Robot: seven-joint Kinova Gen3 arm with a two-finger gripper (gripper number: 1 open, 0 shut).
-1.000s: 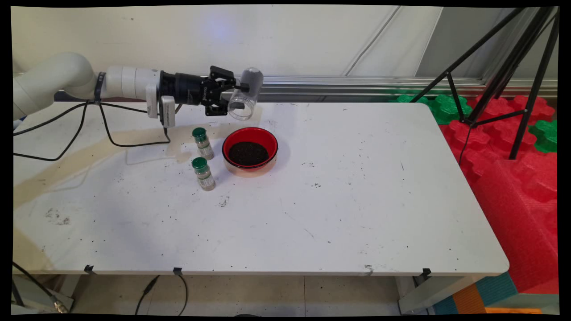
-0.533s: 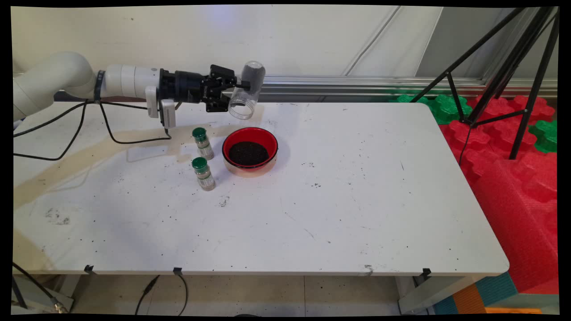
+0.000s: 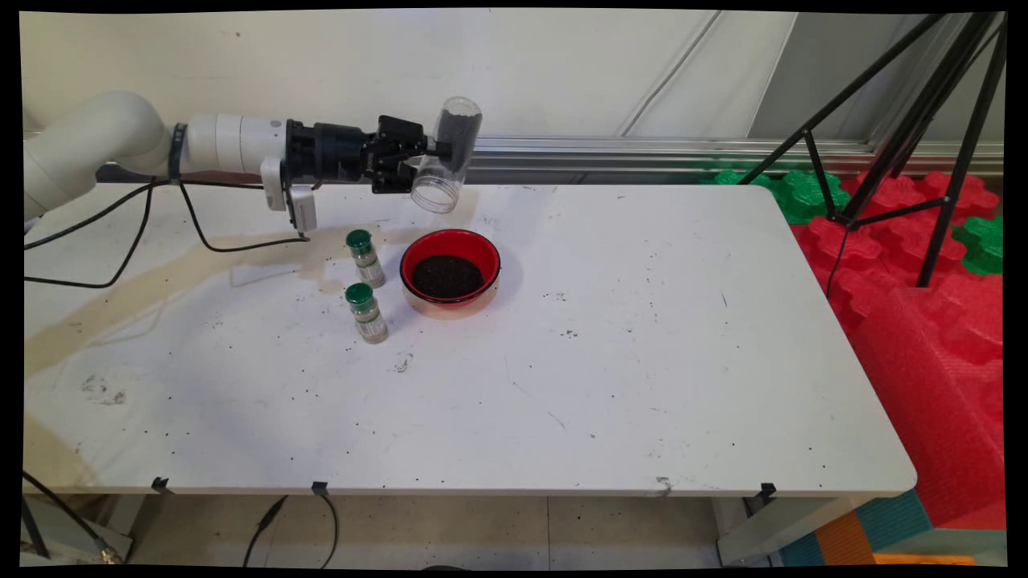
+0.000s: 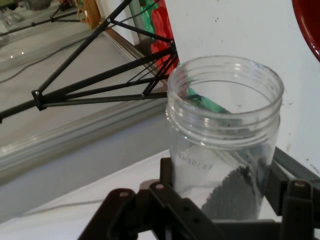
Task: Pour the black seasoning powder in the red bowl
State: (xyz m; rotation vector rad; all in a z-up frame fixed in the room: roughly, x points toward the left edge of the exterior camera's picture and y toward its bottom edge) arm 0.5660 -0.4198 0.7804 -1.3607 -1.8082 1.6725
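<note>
the gripper (image 3: 430, 152) is clamped on a clear plastic jar (image 3: 446, 155), held in the air above the table's (image 3: 610, 361) far left part, just behind a red bowl (image 3: 450, 269). the jar is tipped with its open mouth pointing down and toward the near side, its closed end raised toward the wall. it has no lid; the threaded neck and round rim show plainly in the hand view, where the jar (image 4: 224, 135) stands between the black fingers (image 4: 280, 182). the wall is see-through, with a faint printed date on it, and a small heap of dark grains sits inside against the closed end, seen in the main view as a dark patch at the upper end. the bowl below holds a dark granular mass of like colour, and its rim is red with a paler outer wall. left of the bowl two small bottles with green caps stand upright, one (image 3: 365, 258) farther back and one (image 3: 366, 312) nearer, apart from each other and from the bowl. dark specks lie scattered over the white table.
</note>
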